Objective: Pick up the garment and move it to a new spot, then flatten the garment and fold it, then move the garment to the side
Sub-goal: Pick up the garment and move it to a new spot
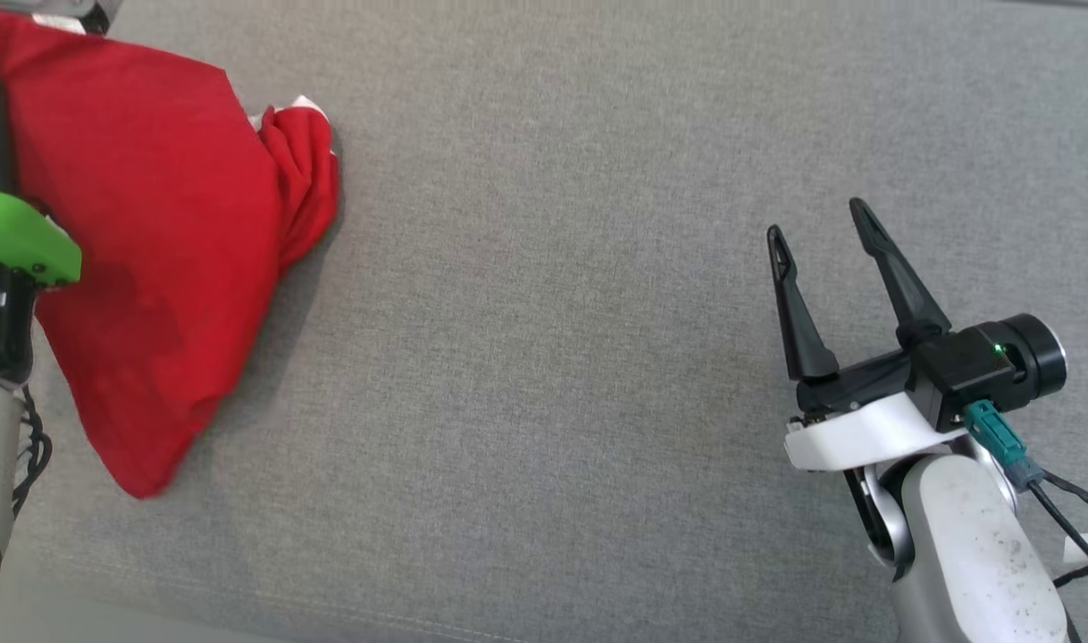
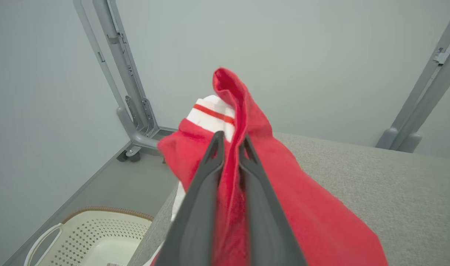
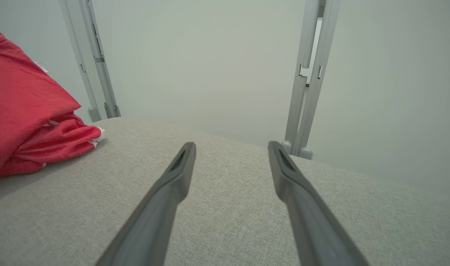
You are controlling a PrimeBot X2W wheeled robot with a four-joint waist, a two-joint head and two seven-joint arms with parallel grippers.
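Left wrist view: the left gripper (image 2: 231, 146) is pinched on a fold of the red garment (image 2: 302, 207), which bunches past its tips and drapes down onto the grey surface (image 2: 395, 177). The cloth looks soft, light and limp, likely to sag, so an edge or corner seems the best hold. The right gripper (image 1: 819, 223) is spread and empty, well apart from it.

Grey fabric surface (image 1: 553, 375) under even, soft light. Plain pale wall (image 3: 210, 55) behind. Grey metal posts (image 3: 309, 81) at 1 and 10 o'clock, right wrist view. Cream perforated basket (image 2: 95, 236) on grey floor (image 2: 136, 181), 7 o'clock, left wrist view.
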